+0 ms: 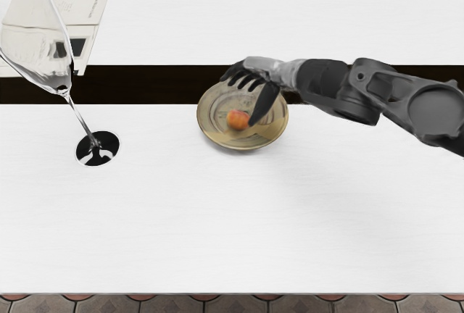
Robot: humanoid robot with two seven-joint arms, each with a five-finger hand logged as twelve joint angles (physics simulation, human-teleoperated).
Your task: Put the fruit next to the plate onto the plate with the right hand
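Observation:
A small orange-red fruit point(237, 119) lies inside the brass-coloured plate point(274, 133) near the table's far edge. My right hand point(249, 85) hovers over the plate's far side, its arm coming in from the right. Its fingers point(233, 75) are spread and the thumb point(262, 103) points down beside the fruit, close to it but not closed around it. The left arm does not show.
A large tilted wine glass point(40, 45) stands at the left, its dark base point(97, 148) on the table. Papers point(85, 9) lie on the far counter at top left. A dark gap point(145, 85) separates the two white surfaces.

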